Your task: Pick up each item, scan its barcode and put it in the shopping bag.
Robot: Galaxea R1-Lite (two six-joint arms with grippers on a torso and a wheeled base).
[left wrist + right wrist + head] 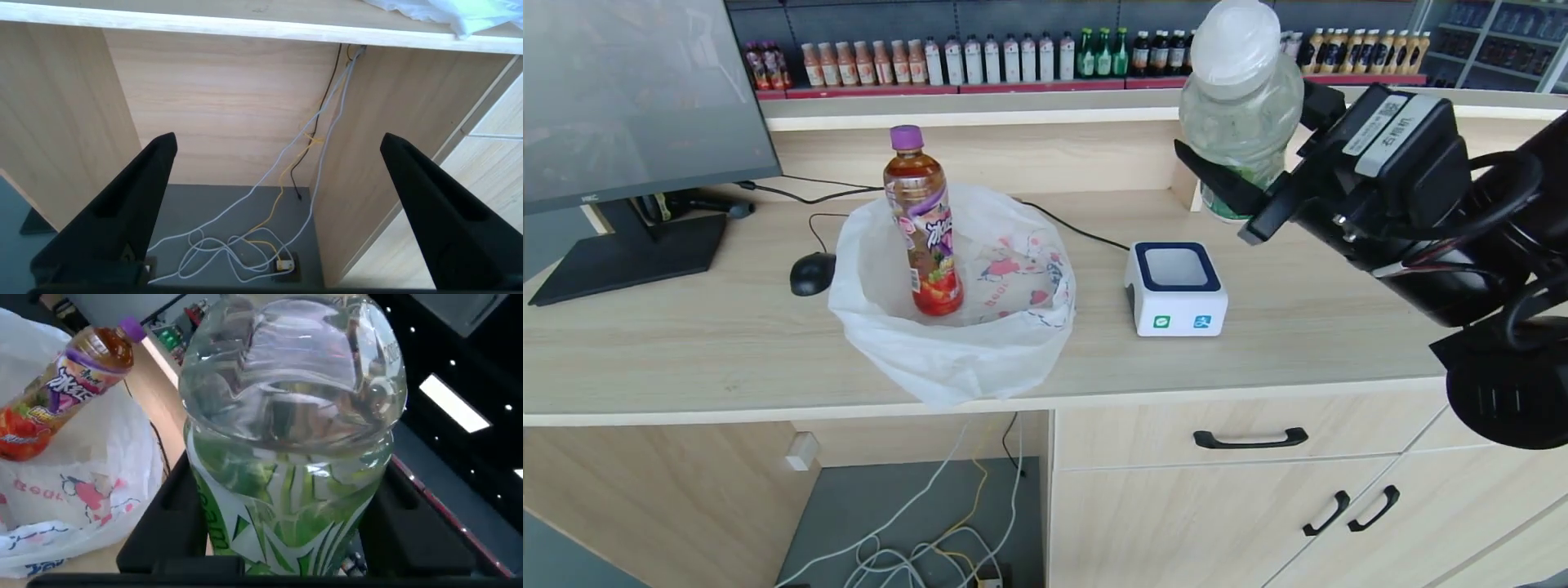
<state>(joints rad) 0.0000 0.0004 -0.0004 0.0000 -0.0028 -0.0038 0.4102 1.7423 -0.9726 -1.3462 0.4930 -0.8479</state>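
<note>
My right gripper (1232, 192) is shut on a clear bottle with a white cap and green label (1240, 98), held upright in the air above the counter, behind and to the right of the white barcode scanner (1176, 287). In the right wrist view the clear bottle (288, 449) sits between the gripper's black fingers (163, 523). A white plastic shopping bag (956, 302) lies open on the counter with a purple-capped tea bottle (922, 222) standing inside it. My left gripper (278, 212) hangs open below the counter, facing the cable recess.
A monitor (629, 90) stands at the counter's left, with a black mouse (812, 273) beside the bag. Cables (270, 229) trail on the floor under the counter. Drawers with black handles (1250, 439) sit below the scanner. A shelf of bottles (1045, 57) runs behind.
</note>
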